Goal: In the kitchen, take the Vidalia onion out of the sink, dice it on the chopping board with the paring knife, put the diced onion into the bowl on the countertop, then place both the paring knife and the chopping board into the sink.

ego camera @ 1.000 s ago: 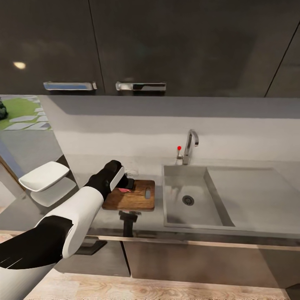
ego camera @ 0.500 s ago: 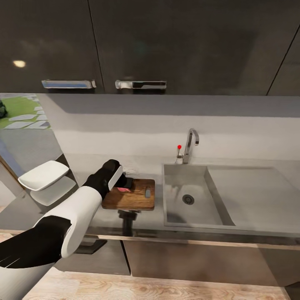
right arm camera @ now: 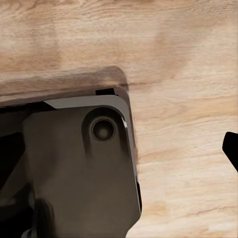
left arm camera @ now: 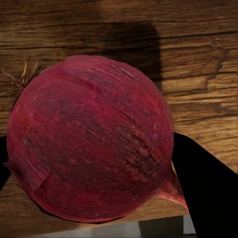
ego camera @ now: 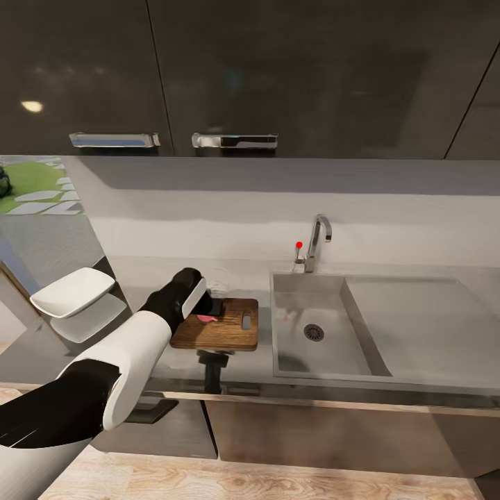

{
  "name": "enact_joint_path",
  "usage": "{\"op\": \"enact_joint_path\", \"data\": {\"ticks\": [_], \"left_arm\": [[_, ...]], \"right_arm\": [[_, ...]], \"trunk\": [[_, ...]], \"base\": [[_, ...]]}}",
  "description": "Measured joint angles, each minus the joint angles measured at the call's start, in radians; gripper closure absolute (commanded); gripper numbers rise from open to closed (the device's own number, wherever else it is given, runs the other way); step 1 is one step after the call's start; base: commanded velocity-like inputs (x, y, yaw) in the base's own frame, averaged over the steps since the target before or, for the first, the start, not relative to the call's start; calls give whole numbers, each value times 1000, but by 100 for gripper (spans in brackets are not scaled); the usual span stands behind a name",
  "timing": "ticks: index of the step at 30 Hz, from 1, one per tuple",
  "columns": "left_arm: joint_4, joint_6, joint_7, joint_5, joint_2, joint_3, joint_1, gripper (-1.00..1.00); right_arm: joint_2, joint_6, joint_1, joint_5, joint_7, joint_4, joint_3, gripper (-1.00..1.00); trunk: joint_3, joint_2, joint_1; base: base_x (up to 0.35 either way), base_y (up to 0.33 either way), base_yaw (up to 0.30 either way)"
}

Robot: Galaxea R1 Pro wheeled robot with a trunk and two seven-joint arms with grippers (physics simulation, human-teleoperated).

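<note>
Grey countertop (ego camera: pixel 236 371), chopping board (ego camera: pixel 226 333) left of sink (ego camera: pixel 316 330); left gripper (left arm camera: pixel 99 163) clamps onion (left arm camera: pixel 91 139) over board; right gripper's state unclear.

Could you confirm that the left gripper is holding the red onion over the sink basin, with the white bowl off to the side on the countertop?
Not quite: the left gripper holds the onion over the chopping board, not the sink. The left wrist view shows wood grain right behind it. The bowl does sit aside on the countertop.
</note>
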Motion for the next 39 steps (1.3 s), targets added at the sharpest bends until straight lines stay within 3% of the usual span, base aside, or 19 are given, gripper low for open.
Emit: {"op": "enact_joint_path", "data": {"ticks": [10,24,39], "left_arm": [[2,0,0,0,0,0,1,100],[2,0,0,0,4,0,0,100],[7,0,0,0,5,0,0,100]], "right_arm": [[-1,0,1,0,-2,0,0,-100],[0,0,0,-1,-1,0,0,-100],[2,0,0,-1,-1,0,0,-100]], "trunk": [[0,0,0],[0,0,0],[0,0,0]], "base": [[27,0,0],[211,0,0],[-45,0,0]]}}
